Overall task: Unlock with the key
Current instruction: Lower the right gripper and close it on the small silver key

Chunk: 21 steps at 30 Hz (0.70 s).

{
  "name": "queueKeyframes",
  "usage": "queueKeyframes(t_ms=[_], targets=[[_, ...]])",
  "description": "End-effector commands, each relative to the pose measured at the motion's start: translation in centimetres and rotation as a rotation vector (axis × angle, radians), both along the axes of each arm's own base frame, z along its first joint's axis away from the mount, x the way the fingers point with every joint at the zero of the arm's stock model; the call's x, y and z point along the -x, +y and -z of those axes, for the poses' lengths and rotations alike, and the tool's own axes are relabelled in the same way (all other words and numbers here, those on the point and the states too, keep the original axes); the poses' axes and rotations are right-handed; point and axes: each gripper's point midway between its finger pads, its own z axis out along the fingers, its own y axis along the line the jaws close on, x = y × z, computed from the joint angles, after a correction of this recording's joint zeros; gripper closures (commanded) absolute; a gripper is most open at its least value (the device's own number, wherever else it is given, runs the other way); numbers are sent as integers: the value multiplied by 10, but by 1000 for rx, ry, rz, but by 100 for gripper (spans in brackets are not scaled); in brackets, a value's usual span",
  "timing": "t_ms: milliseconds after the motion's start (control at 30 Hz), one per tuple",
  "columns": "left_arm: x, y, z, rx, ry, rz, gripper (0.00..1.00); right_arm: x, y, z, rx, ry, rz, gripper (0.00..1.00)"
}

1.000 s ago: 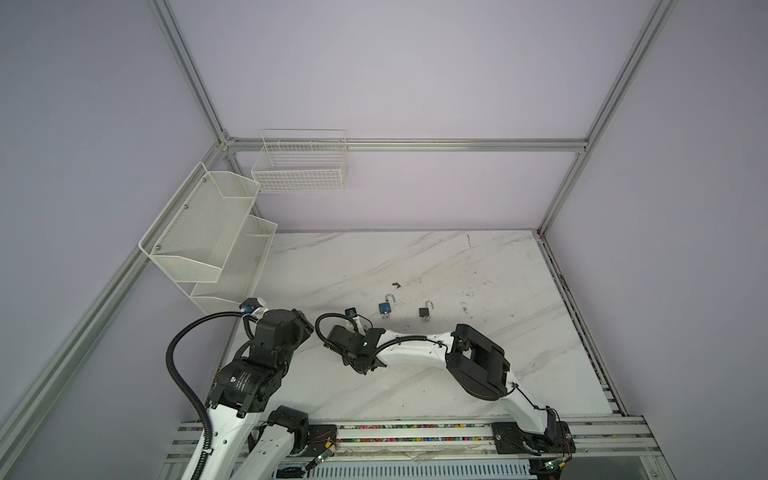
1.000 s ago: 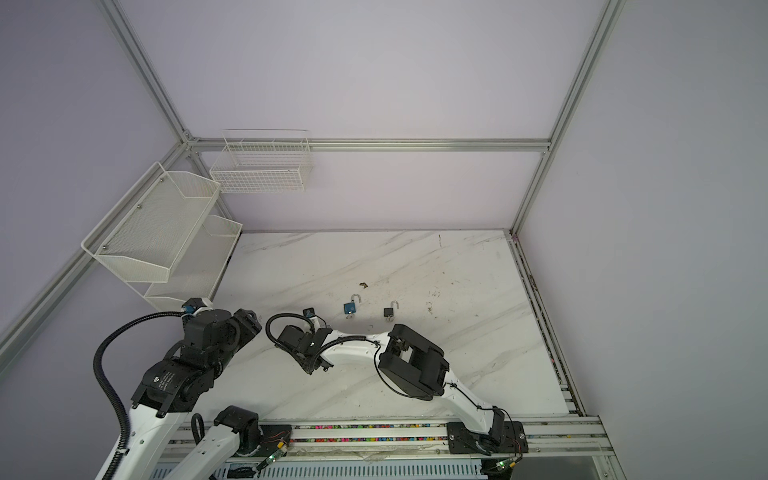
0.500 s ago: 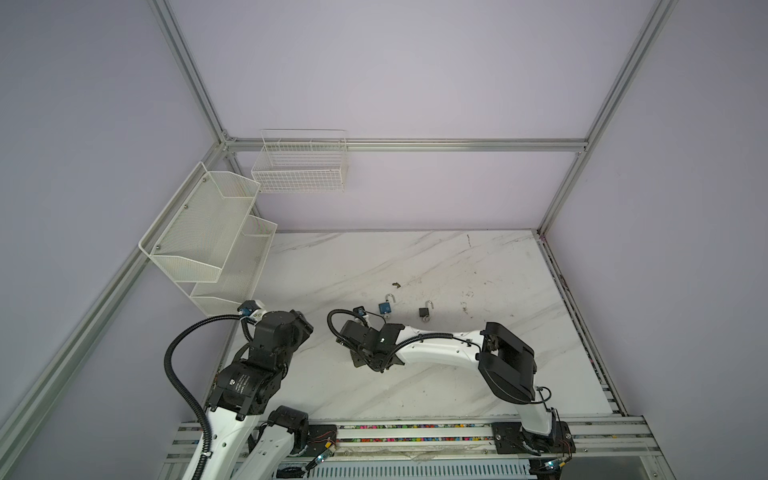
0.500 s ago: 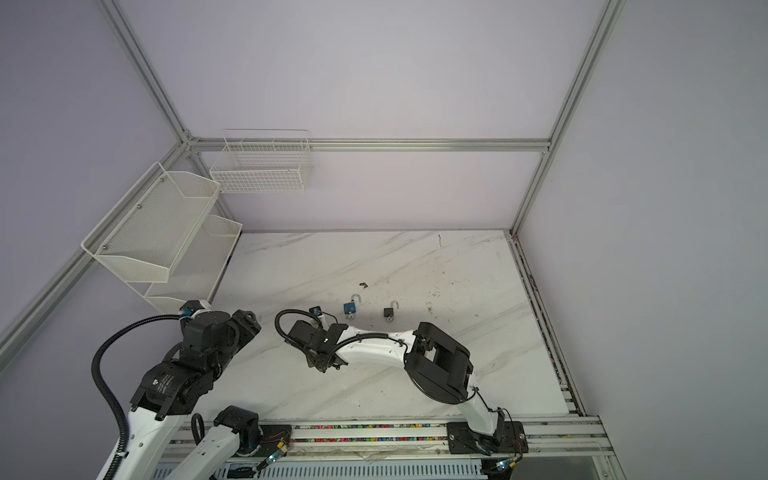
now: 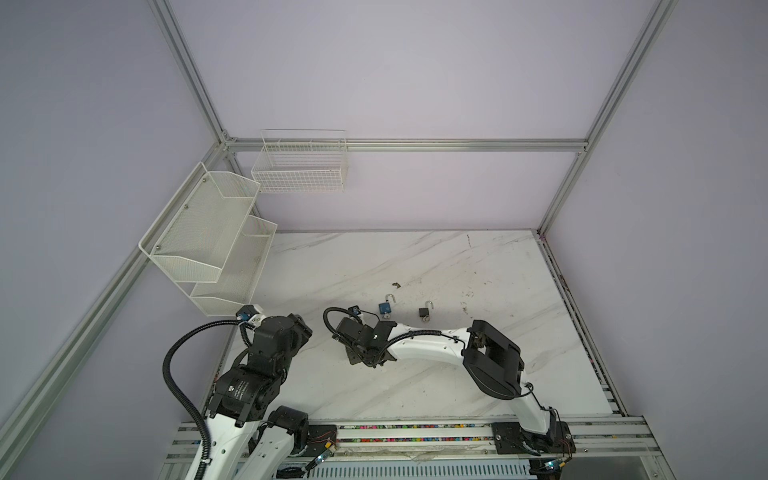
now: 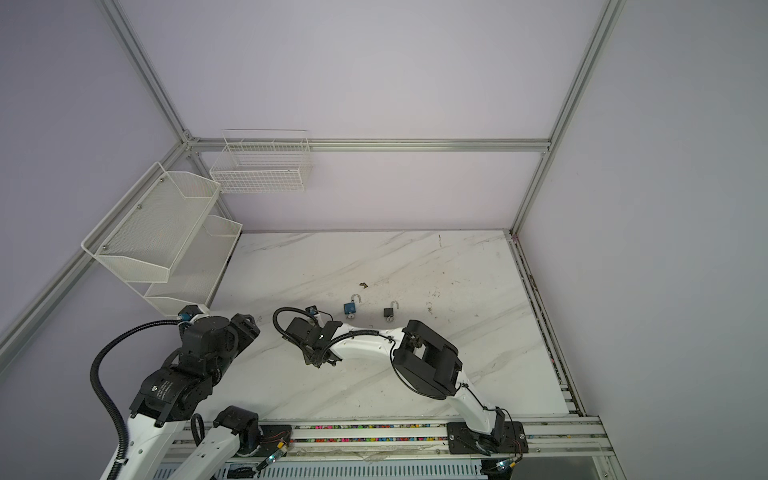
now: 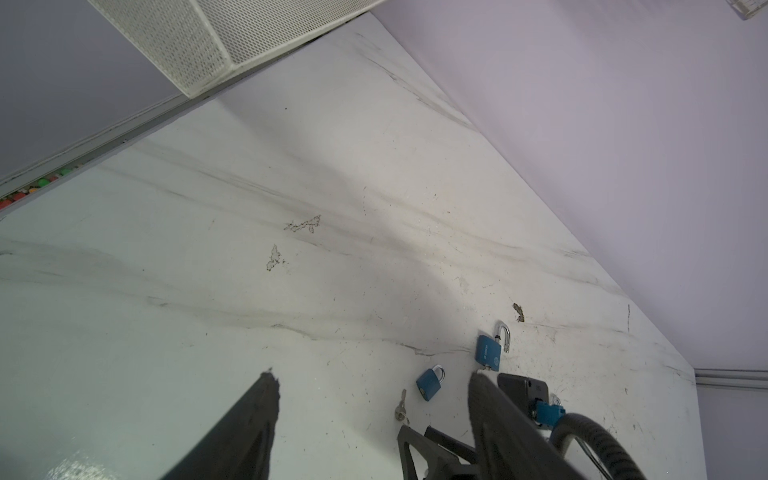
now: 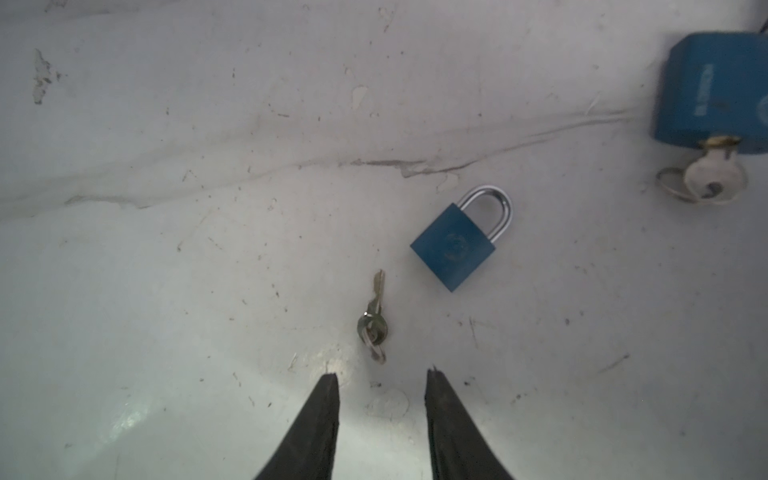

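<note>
In the right wrist view a small silver key [image 8: 374,320] on a ring lies flat on the marble table [image 8: 166,249]. Just past it lies a small blue padlock [image 8: 455,245] with its shackle shut. My right gripper [image 8: 382,374] hovers low right behind the key, open, with nothing between its fingers. In the left wrist view the same key [image 7: 401,409] and small padlock [image 7: 430,383] lie ahead of my left gripper [image 7: 372,378], which stands wide open and empty off to the left. In both top views the right gripper [image 5: 365,359] hides the key.
A larger blue padlock [image 5: 385,308], shackle open and a key in it [image 8: 712,178], and a black padlock [image 5: 424,312] lie just beyond the right arm. A brown scrap [image 5: 395,285] lies farther back. White mesh shelves [image 5: 208,245] hang at the left wall and a wire basket at the left end of the back wall.
The right arm has shifted a little rightward with its elbow swinging out, and its jaws have narrowed slightly. The left arm has stayed put.
</note>
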Motion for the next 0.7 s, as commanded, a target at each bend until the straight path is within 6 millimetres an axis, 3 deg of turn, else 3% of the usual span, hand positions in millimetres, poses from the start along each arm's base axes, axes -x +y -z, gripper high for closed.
queueKeyframes(t_ms=[0,667], targets=[[-4,0,9,16,2,-17,28,0,5,5,13,1,-43,63],[-3,1,12,15,7,-30,28,-15,7,24,84,-44,-80,75]])
